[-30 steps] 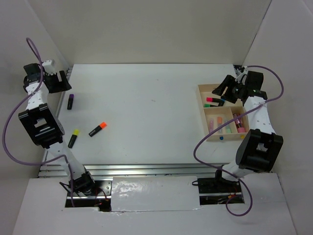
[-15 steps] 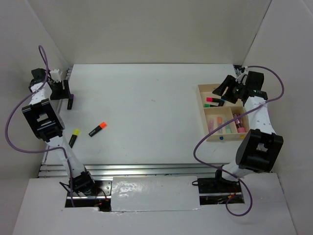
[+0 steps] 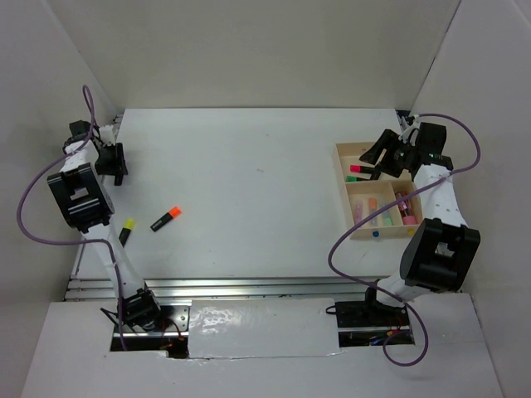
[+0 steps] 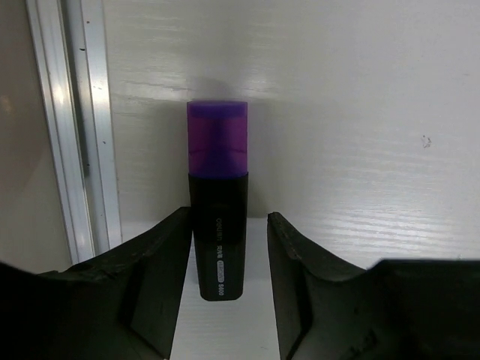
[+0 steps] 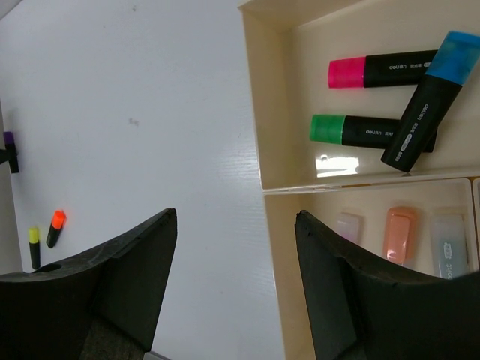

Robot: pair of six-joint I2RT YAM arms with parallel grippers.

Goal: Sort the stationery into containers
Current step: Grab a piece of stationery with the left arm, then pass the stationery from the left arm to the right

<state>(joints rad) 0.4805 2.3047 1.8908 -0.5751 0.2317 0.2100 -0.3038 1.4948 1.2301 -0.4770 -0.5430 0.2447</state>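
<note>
Tabletop (image 4: 337, 112), purple highlighter (image 4: 217, 195) between left fingers (image 4: 161, 270)

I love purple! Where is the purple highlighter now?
Left wrist view: the purple highlighter lies by the left edge rail, between the left gripper's fingers.

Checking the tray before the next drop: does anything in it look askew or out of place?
In the far compartment of the tray, the blue-capped highlighter lies tilted across the green-capped highlighter, which lies parallel to the pink-capped highlighter. Nothing looks spilled or damaged.
</note>
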